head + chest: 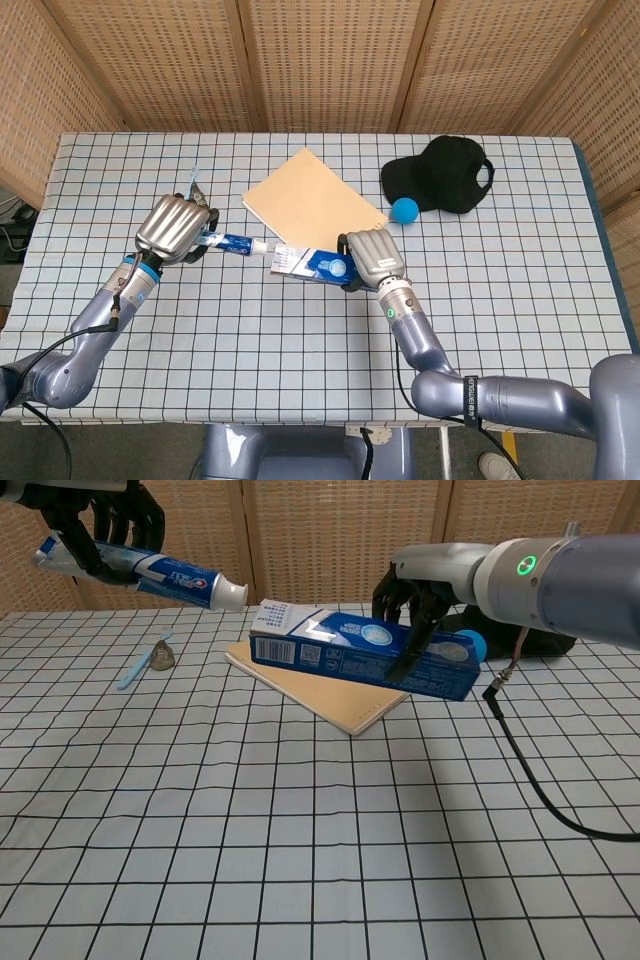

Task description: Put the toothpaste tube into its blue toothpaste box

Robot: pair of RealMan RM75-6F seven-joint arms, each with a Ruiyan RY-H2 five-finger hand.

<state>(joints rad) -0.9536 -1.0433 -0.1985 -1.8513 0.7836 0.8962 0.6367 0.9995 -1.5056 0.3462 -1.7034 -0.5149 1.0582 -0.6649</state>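
Counted on or above the table: one toothpaste tube (232, 242), one blue toothpaste box (312, 265), one tan notebook (313, 208), one black cap (441, 175), one blue ball (404, 210), one toothbrush (143, 661), one small grey object (164, 656); two hands seen

Right hand (369, 257) hides the box's (312, 264) rear end (head view).

Silver-backed robot hand (372, 257), black fingers (412, 610), blue-grey arms, green light
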